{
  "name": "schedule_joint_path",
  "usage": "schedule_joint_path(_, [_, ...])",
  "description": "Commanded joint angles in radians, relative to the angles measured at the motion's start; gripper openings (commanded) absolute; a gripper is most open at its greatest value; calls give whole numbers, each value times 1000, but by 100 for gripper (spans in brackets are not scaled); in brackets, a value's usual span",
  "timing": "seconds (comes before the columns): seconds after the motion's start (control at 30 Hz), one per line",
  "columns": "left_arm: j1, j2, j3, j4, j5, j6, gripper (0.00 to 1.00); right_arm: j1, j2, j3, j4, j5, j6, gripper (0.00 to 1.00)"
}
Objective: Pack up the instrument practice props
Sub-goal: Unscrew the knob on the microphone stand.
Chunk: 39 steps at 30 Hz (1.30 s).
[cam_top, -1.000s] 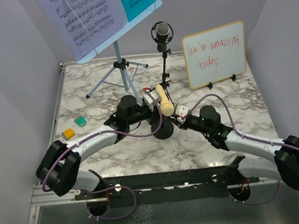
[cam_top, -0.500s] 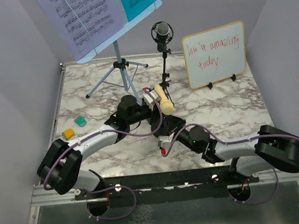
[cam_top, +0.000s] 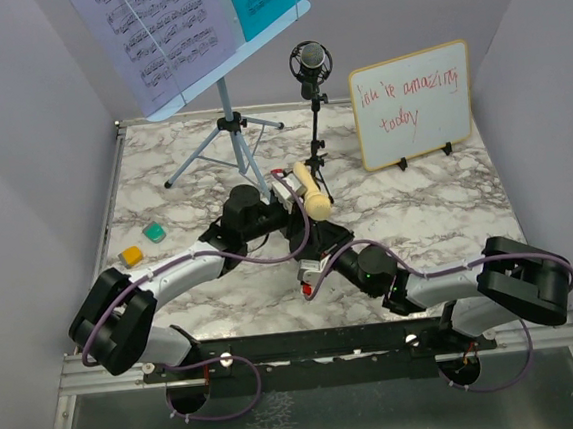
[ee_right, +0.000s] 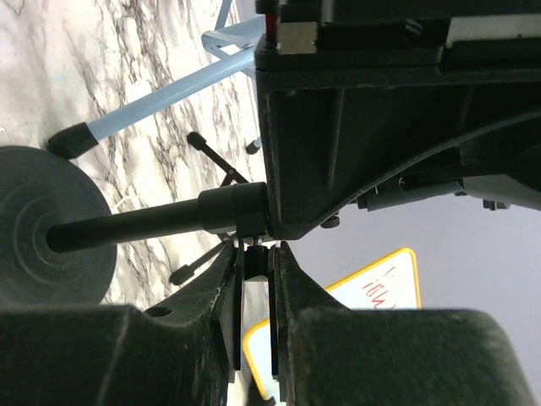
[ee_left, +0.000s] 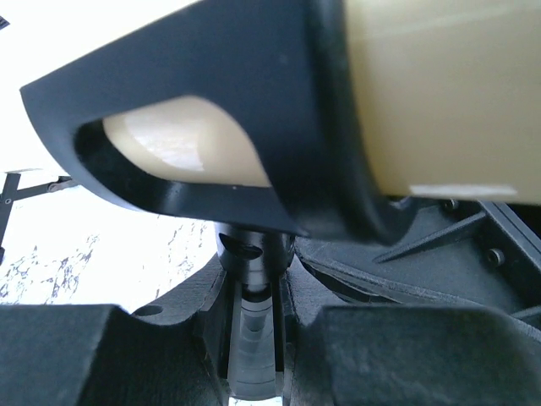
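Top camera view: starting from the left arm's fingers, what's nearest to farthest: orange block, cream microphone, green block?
1. cream microphone, just right of the left fingers.
2. green block, off to the left.
3. orange block, farther left and nearer the front.

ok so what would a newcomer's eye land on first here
The light-blue music stand at the back left, sheet music on it. Then the whiteboard with red writing at the back right. Mid-table, the left end effector and right end effector grip the black pole of the cream microphone.
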Motion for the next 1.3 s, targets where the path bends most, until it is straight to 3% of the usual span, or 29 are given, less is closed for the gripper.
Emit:
schedule_joint_path(0.0, [-18,-38,-45,-38,20,-39,21,-1,62,-14,-190,-64,156,12])
schedule_joint_path(0.57, [-19,-103,-145,143,-31,-91,39,5,225,-38,1,-24,88,13])
schedule_joint_path(0.9, [-17,-230,-278,340,-104,-99,47,8,191,-45,11,-45,137,17])
schedule_joint_path(1.1, [-16,-239,-280,399,-94,-120,49,9,241,-48,88,-23,114,20])
schedule_joint_path(1.27, [-17,-223,-273,427,-107,-132,50,11,174,-46,68,-53,209,26])
